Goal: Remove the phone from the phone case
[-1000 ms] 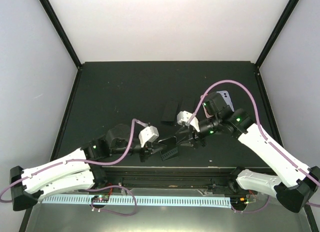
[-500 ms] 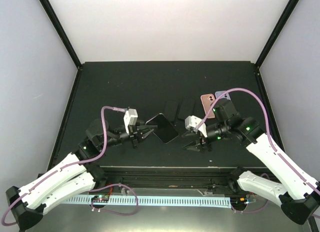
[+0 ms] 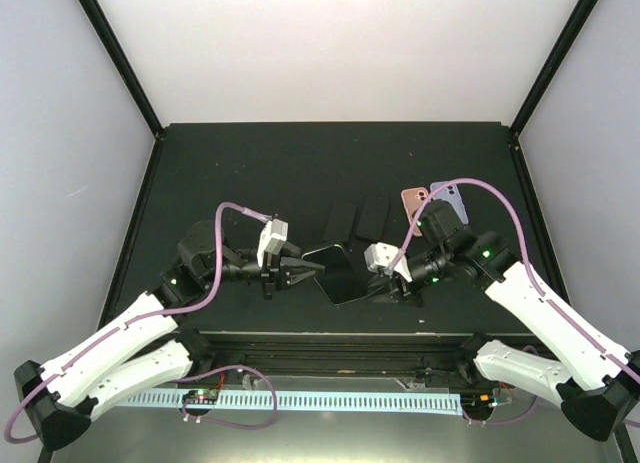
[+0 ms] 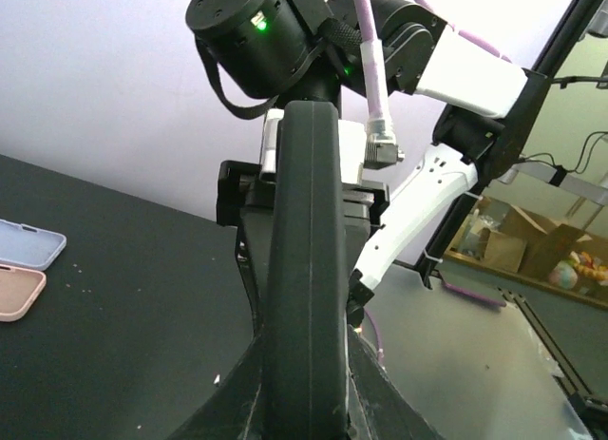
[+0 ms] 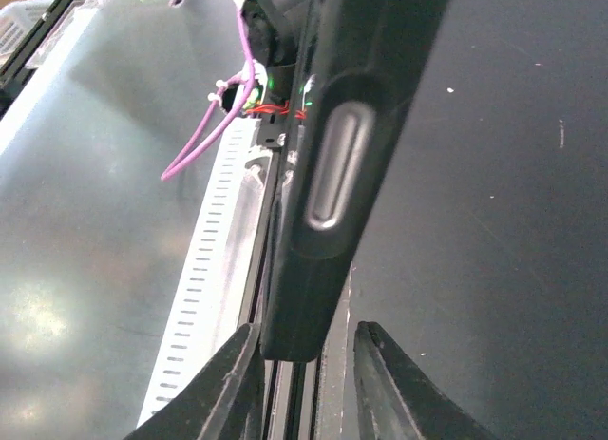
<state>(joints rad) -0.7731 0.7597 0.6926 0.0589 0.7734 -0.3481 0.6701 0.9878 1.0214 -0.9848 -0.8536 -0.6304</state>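
A black phone in a black case (image 3: 335, 273) hangs above the table's near middle, between the two grippers. My left gripper (image 3: 312, 268) is shut on its left end; in the left wrist view the phone's edge (image 4: 304, 221) stands clamped between the jaws of the left gripper (image 4: 304, 383). My right gripper (image 3: 372, 286) is open at the phone's right end. In the right wrist view the phone's end, with a side button (image 5: 342, 155), sits between the spread jaws of the right gripper (image 5: 309, 359), against the left finger (image 5: 237, 373) and apart from the right one.
Two black cases (image 3: 342, 221) (image 3: 375, 215) lie on the black table behind the phone. A pink case (image 3: 415, 205) and a lilac case (image 3: 447, 198) lie at the back right, partly under the right arm; they also show in the left wrist view (image 4: 19, 293) (image 4: 28, 245).
My left gripper has lifted the phone. My right gripper has moved left and now has its jaws around the phone's other end.
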